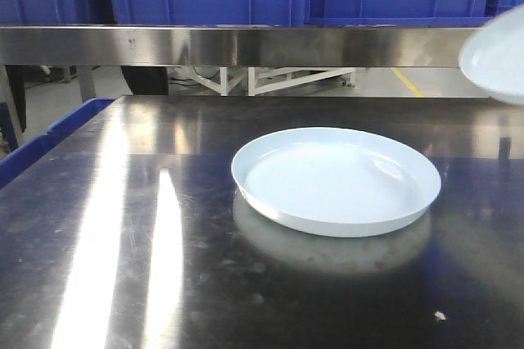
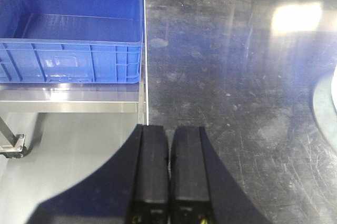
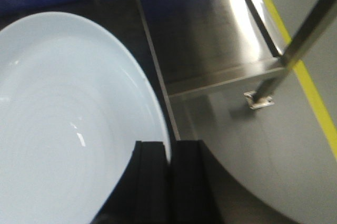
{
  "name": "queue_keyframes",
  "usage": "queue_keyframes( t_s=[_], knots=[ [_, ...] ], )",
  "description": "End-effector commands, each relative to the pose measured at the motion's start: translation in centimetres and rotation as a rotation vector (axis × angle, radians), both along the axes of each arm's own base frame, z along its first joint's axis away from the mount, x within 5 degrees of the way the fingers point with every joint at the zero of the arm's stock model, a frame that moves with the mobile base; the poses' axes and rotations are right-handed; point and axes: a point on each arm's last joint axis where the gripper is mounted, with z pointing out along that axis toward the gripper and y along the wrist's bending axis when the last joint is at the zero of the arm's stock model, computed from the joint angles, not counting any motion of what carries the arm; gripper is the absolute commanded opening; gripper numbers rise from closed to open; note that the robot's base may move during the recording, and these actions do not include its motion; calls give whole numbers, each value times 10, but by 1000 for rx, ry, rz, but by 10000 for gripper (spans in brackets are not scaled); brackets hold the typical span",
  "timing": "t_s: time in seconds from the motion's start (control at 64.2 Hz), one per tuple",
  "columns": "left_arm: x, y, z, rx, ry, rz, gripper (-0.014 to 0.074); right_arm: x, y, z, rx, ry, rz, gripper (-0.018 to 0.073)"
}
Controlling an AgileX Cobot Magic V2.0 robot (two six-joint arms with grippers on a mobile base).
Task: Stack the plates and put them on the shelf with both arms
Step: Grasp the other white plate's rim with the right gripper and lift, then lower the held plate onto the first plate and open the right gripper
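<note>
My right gripper is pinched on the rim of the lifted plate; the rim runs into the narrow gap between the two black fingers, and the dish spreads ahead of them and off to their left, hollow face towards the wrist camera. It is round, so it has no long axis. In the front view the same plate hangs tilted at the upper right, clear of the table. To the right of that gripper I see a steel ledge and a yellow floor line.

My left gripper has its fingers pressed together with nothing between them; it hovers over the table's near-left edge, with a blue crate ahead and to its left.

The resting plate lies flat on the table, open side up; from the left gripper it sits ahead and far right, only a pale sliver at the frame edge.
</note>
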Motion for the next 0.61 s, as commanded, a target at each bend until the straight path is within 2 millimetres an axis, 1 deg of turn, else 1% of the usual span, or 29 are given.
queue_keyframes(
  t_s=[0.0,0.156,0.249,0.296,0.342,0.405,0.498,0.592],
  knots=[
    [4,-2,17,-46,-103,-11,97,0,15,29,13,-146,46,20],
    [4,-2,17,-46,-103,-11,97,7,48,25,37,-136,170,20],
    [4,-2,17,-46,-103,-11,97,13,73,21,44,-132,264,20],
    [4,-2,17,-46,-103,-11,97,16,89,18,48,-131,321,20],
    [4,-2,17,-46,-103,-11,97,19,99,14,50,-129,357,20],
    [4,-2,17,-46,-103,-11,97,23,118,8,55,-120,422,20],
    [4,-2,17,-46,-103,-11,97,29,140,-4,58,-85,491,20],
    [4,-2,17,-46,-103,-11,97,35,153,-17,58,-45,526,20]
  ],
)
